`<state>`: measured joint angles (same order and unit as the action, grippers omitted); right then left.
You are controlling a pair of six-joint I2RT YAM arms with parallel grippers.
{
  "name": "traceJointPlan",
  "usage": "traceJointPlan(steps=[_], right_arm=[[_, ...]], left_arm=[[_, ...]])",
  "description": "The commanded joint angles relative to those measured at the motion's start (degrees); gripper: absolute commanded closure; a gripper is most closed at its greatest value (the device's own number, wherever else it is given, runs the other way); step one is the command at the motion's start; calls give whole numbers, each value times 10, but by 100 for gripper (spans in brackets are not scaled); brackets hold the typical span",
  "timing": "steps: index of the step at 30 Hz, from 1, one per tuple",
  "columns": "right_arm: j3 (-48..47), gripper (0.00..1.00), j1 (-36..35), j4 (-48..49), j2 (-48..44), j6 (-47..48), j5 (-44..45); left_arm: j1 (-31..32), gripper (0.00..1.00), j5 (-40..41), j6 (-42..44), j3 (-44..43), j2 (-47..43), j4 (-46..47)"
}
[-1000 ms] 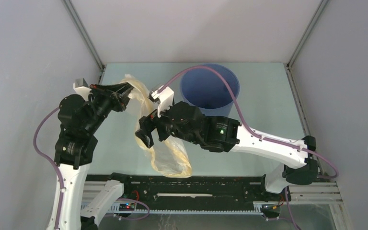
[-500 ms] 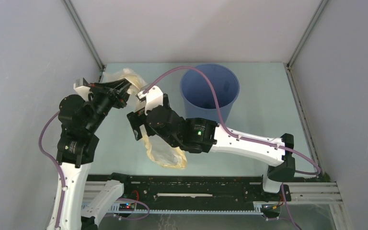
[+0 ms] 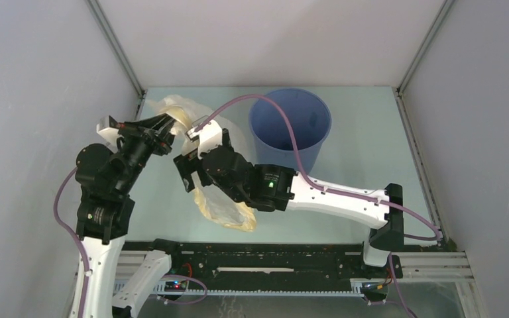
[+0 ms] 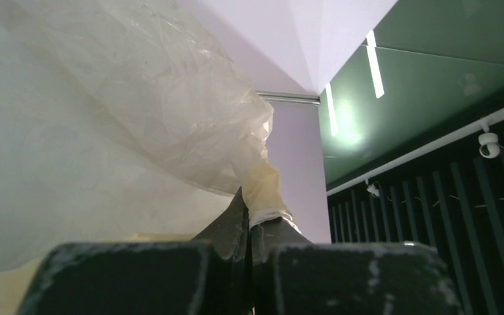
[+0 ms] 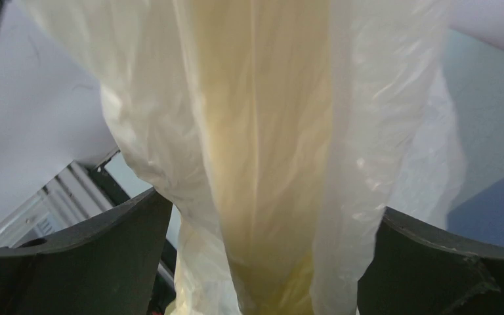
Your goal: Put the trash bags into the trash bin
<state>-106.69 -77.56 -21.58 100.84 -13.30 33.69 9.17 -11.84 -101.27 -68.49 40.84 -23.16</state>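
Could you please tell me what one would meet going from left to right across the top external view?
Left end effector → right end effector → trash bin. The trash bag drapes across both end effectors, so it has no clear place in the order.

Tabletop (image 3: 371, 146): pale green, matte, filling the enclosure floor.
Walls (image 3: 265, 40): plain grey-white panels at left, far and right.
Corner posts (image 3: 116, 50): slim metal struts rising from the far-left and far-right corners.
Mounting rail (image 3: 272, 255): black, along the near edge.
Slotted duct (image 3: 272, 290): white, just nearer than the rail.
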Motion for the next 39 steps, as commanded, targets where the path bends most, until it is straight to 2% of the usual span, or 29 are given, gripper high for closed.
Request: traceJointPlan(steps=[1,3,4,5,7,8,12,15,19,22,25,30,32,34,36,39], right_arm=[[17,0,2,49,-6,15,-47],[23,6,5,51,-3,13,-28],[25,14,10,53,-5,12,-34],[26,23,17,55,-8,7,-40],[32,53,27,62,-25,0,-39],[41,62,32,69,-37,-1,-35],[54,82,66,73,-85,-21,-57],[26,99,103,47,-102,-56,-97],[-45,100,164,18,-91,-111,-186],[-105,100,192,-3,-70,-135,-221],[-145,100,216,-12,-61,-164,-261],[-187,100,260,-22,-53,-219,-346],[-225,100,278,-41,-44,-231,-391],[-253,100,295,-60,-41,-230,-432],[-261,100,323,-74,-49,-241,-478],[-259,100,392,-77,-64,-278,-592]], left_arm=[[-5,100,11,-18,8,-4,50],[-5,100,8,-20,7,-4,57],[-5,100,6,-21,6,-5,58],[-5,100,3,-26,7,-7,58],[-7,100,-6,-36,19,-20,68],[-9,100,-11,-43,30,-28,75],[-10,100,-22,-42,59,-55,90],[-10,100,-33,-12,68,-72,87],[-10,99,-63,30,57,-82,75],[-10,98,-80,87,22,-76,17],[-10,87,-92,136,-3,-69,-32],[22,77,-141,166,2,-37,-29],[75,68,-125,186,-9,-22,-8],[108,53,-116,217,-36,-3,22],[121,34,-114,271,-75,9,43],[121,20,-102,370,-135,14,30]])
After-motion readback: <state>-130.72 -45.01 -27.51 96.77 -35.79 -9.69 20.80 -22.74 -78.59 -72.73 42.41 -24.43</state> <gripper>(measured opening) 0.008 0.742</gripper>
